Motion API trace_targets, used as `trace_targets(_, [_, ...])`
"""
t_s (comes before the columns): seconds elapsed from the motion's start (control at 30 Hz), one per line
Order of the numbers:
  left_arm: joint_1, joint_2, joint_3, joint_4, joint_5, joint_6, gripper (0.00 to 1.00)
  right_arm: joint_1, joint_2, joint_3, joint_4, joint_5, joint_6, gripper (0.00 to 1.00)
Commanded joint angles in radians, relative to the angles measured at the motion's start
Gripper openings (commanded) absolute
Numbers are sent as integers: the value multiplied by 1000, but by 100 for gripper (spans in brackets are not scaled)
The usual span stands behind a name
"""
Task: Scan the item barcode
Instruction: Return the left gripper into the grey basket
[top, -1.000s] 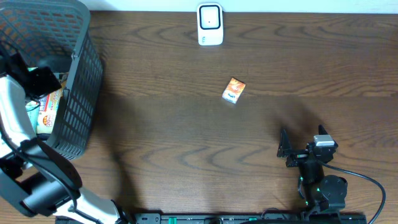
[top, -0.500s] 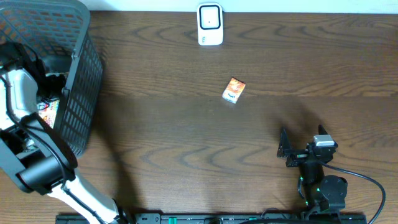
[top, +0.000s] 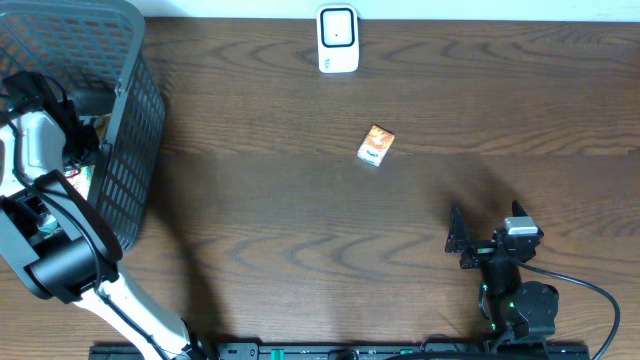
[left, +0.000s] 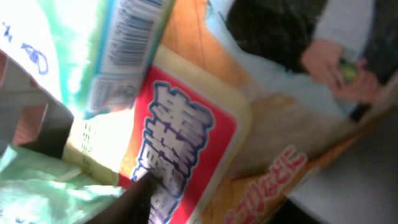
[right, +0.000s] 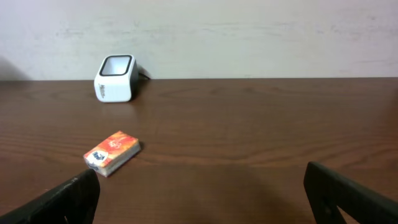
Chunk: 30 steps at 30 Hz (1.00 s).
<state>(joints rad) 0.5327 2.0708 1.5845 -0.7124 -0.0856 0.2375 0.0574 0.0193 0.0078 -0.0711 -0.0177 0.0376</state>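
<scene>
The left gripper (top: 78, 150) is plunged into the grey mesh basket (top: 130, 150) at the table's (top: 300, 250) far left corner, evidently fishing for an item to scan. Its wrist camera is pressed right up against the contents: a red-labelled packet (left: 180, 143) lies under a green-and-white packet (left: 124, 43) whose barcode faces up. One dark fingertip (left: 134, 202) touches the red packet's lower edge, but I cannot tell whether the jaws have anything pinched or are merely poised. The white barcode scanner (top: 338, 40) stands at the far edge, well apart from the basket, so whatever comes out faces a long carry. A small orange box (top: 376, 146) lies loose on the wood near the scanner. The right gripper (top: 458, 240) waits spread wide and empty, parked out of the way.
</scene>
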Motion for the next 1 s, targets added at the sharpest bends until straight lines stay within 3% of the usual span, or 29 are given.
trace_targets(0.0, [1, 24, 2, -4, -13, -29, 26, -6, -1, -3, -4, 8, -1, 99])
trace_targets(0.07, [1, 19, 2, -4, -13, -87, 8, -6, -1, -3, -4, 8, -1, 99])
trace_targets(0.3, [0, -91, 21, -7, -3, -254, 7, -6, -1, -3, -4, 8, -1, 99])
trace_targets(0.5, [0, -358, 23, 42, 193, -358, 7, -6, -1, -3, -4, 8, -1, 99])
trace_targets(0.67, [0, -529, 23, 117, 213, -484, 7, -6, -1, -3, -4, 8, -1, 99])
trace_targets(0.83, [0, -615, 22, 130, 213, -496, 8, -6, -1, -3, -4, 8, -1, 99])
trace_targets(0.87, [0, -615, 22, 120, 213, -467, 14, -6, -1, -3, -4, 8, -1, 99])
trace_targets(0.9, [0, -605, 21, 96, 213, -409, 37, -6, -1, -3, -4, 8, -1, 99])
trace_targets(0.97, [0, -577, 18, 61, 213, -348, 63, -6, -1, -3, -4, 8, -1, 99])
